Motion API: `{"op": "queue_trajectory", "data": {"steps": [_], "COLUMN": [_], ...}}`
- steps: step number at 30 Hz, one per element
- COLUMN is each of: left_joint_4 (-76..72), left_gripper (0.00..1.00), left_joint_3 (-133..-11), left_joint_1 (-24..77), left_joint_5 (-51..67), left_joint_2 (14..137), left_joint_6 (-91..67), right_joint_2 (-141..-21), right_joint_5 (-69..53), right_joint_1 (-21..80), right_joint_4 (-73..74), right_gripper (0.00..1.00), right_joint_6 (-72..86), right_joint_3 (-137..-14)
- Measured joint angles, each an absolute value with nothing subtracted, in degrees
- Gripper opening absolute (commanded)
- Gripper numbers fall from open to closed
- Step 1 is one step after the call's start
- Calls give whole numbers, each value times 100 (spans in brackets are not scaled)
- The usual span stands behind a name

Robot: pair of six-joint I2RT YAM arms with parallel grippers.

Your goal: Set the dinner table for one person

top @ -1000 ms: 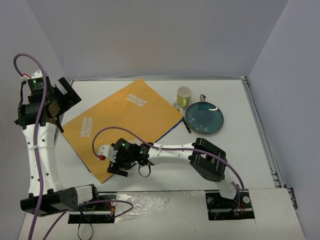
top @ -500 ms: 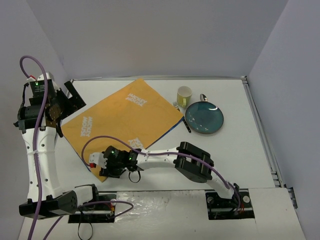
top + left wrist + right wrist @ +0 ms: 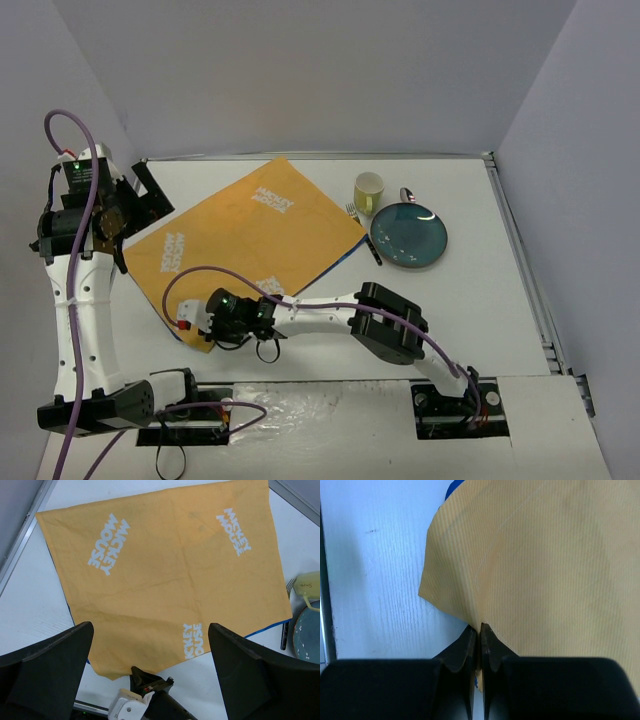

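Note:
An orange placemat (image 3: 250,240) with white lettering lies askew on the white dinner table (image 3: 470,300). My right gripper (image 3: 205,338) reaches across to the mat's near corner. In the right wrist view its fingertips (image 3: 480,628) are pressed together with the placemat's (image 3: 545,565) edge pinched between them, and the cloth is lifted into a small ridge there. My left gripper (image 3: 135,215) hangs high at the left, wide open and holding nothing. Its wrist view looks down on the placemat (image 3: 170,570) and on the right gripper (image 3: 137,672) at that corner.
A teal plate (image 3: 408,237) sits right of the mat, with a yellow cup (image 3: 369,192) behind it. A fork (image 3: 352,212), a spoon (image 3: 407,195) and a dark knife (image 3: 373,252) lie around the plate. Grey walls enclose the table, and metal strips run along its right edge.
My right gripper has slid left along the mat's near edge to its corner and shut on the cloth. The left arm has barely shifted.

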State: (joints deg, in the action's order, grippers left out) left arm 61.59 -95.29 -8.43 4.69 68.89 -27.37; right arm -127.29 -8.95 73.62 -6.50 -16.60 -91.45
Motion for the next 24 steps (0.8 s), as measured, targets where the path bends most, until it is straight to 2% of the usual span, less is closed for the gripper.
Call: {"op": "queue_trajectory", "data": {"steps": [3,7,15,24], "left_joint_4": [6158,6156,6154,6119], "left_gripper": [97,97,97,97], "left_joint_3": [-9548,-9548,-9548,-9474], "left_joint_1": [-829,-825,-825,-825], "left_joint_5": [470,476,510,517], "left_joint_2": [6911,6941,6956,6954], "left_joint_6": [-2735,-2735,-2728,-2720], "right_joint_2": [-12678,-12523,-12341,-11665], "right_joint_5": [-1063,-1336,-2192,-2762], "right_joint_1": [7233,6947,6679,6666], "right_joint_4": [-643,-663,-650,-183], "right_gripper": [2,8,36,42], "right_joint_6": [-1432,-1069,-755,-788], "right_joint_3": [-9257,-9373,-9387,-8618]}}
